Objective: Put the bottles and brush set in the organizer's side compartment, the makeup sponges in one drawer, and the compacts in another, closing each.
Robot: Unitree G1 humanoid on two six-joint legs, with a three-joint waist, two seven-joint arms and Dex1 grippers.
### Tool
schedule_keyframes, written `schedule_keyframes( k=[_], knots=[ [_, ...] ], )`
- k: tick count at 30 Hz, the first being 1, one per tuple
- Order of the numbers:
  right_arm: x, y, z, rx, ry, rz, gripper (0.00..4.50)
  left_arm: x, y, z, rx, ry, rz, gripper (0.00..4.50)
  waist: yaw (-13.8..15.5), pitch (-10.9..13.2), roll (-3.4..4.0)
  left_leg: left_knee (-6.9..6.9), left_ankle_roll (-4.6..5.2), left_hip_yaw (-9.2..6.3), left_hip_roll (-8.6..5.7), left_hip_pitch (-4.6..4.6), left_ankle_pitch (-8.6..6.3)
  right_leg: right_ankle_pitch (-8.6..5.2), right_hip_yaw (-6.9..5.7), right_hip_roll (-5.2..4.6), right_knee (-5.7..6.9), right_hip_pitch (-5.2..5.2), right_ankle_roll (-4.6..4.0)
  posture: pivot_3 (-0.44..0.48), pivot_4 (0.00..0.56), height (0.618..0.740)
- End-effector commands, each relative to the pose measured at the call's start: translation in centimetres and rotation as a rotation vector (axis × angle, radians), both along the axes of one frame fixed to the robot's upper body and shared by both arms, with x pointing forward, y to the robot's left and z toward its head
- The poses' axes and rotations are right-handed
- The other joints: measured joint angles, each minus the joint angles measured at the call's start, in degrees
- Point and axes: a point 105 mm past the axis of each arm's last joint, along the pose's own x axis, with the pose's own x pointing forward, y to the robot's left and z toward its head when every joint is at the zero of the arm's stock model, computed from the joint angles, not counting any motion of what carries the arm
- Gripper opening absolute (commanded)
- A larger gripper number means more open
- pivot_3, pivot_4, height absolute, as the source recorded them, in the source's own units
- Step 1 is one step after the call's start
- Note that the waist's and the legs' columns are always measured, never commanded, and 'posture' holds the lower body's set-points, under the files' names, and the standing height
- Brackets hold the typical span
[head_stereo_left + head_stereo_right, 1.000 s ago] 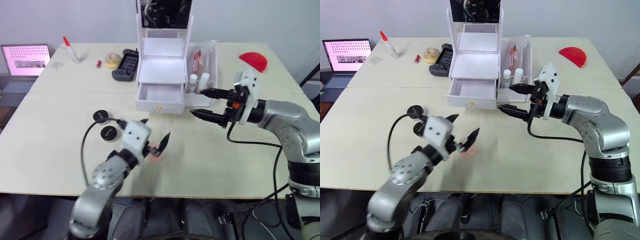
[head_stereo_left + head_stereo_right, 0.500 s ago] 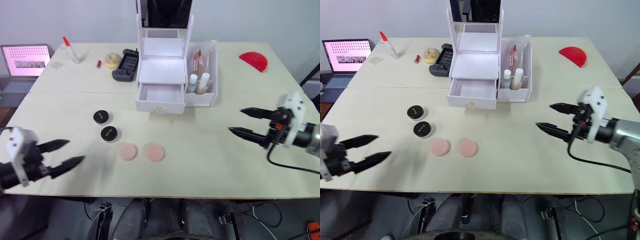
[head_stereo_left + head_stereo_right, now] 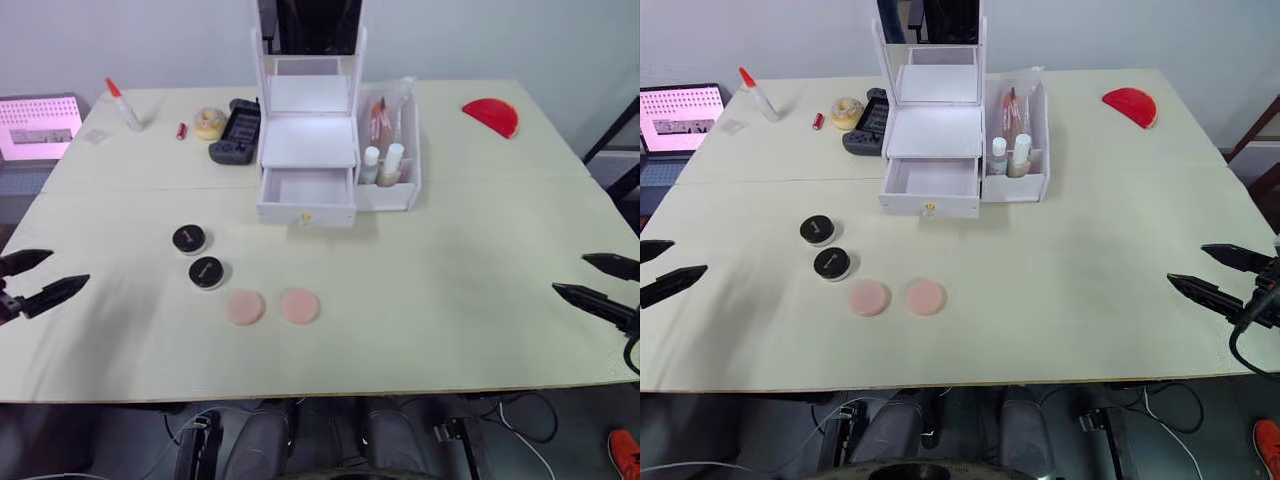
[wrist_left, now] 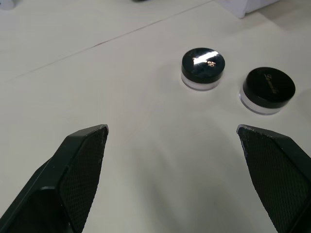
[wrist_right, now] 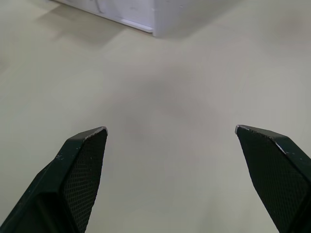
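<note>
Jaws of both grippers stand wide apart and hold nothing: the left gripper hangs at the table's left edge, the right gripper at its right, leaving the work open to sight. Nearest the left jaws sit two round black-lidded compacts, then two flat pink makeup sponges side by side. Beyond, the white organizer has its lower drawer pulled open, ready to receive them. Small bottles and the bagged brush set already stand in its side compartment.

Glossy black compact lids; matt table
</note>
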Motion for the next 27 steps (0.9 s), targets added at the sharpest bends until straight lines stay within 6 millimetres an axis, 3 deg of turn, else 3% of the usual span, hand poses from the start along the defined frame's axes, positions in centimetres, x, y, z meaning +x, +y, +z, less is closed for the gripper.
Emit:
schedule_keyframes(
  k=[1,6,9,13,17,22,27],
  knots=[
    [-0.3,-0.1,1.0,-0.011,-0.057,-0.011,4.50,0.1,0.2,1.1,0.042,-0.024,-0.012,4.47,-0.1,0.0,0.00,0.00,0.00,0.00,0.01,0.00,0.00,0.00,0.00,0.01,0.00,-0.01,0.00,0.000,0.150,0.738],
    [-0.2,0.0,1.0,-0.011,-0.064,-0.015,4.50,0.3,0.2,1.0,0.039,-0.023,-0.020,4.47,0.1,0.0,0.00,0.04,0.01,0.01,0.01,0.00,0.00,0.01,0.01,0.01,0.00,0.00,0.01,0.000,0.150,0.738],
    [0.4,2.4,1.9,-0.031,-0.082,0.060,4.50,1.0,-1.8,0.8,0.044,-0.017,-0.097,4.47,0.2,0.0,0.02,0.07,0.00,0.01,0.01,0.00,-0.01,0.01,0.01,0.01,0.01,0.01,0.01,0.000,0.150,0.738],
    [1.9,9.6,3.9,-0.016,-0.152,0.261,4.50,1.6,-9.0,-0.4,-0.017,0.011,-0.326,4.47,0.2,0.0,0.02,0.12,-0.02,0.01,0.02,0.00,-0.02,0.03,0.04,0.01,0.06,0.02,0.00,0.000,0.150,0.738],
    [2.5,14.6,4.9,-0.010,-0.179,0.426,4.50,1.2,-16.0,-1.5,-0.071,0.043,-0.546,4.47,0.3,0.0,-0.03,0.12,0.05,-0.01,0.03,-0.01,0.03,0.04,0.03,0.03,0.06,0.01,0.01,0.000,0.150,0.738],
    [2.9,18.7,5.9,0.006,-0.203,0.590,4.50,1.0,-22.6,-3.0,-0.082,0.064,-0.761,4.47,0.5,0.0,-0.09,0.24,0.11,-0.01,0.00,-0.03,0.06,0.06,-0.03,0.07,0.07,0.06,0.00,0.000,0.150,0.738],
    [3.4,21.0,5.9,-0.013,-0.179,0.679,4.50,1.9,-26.3,-4.3,-0.053,0.065,-0.875,4.47,0.4,0.0,-0.13,0.24,0.13,0.00,-0.03,-0.01,0.07,0.07,-0.04,0.18,0.08,0.08,0.00,0.000,0.150,0.738]
  ],
)
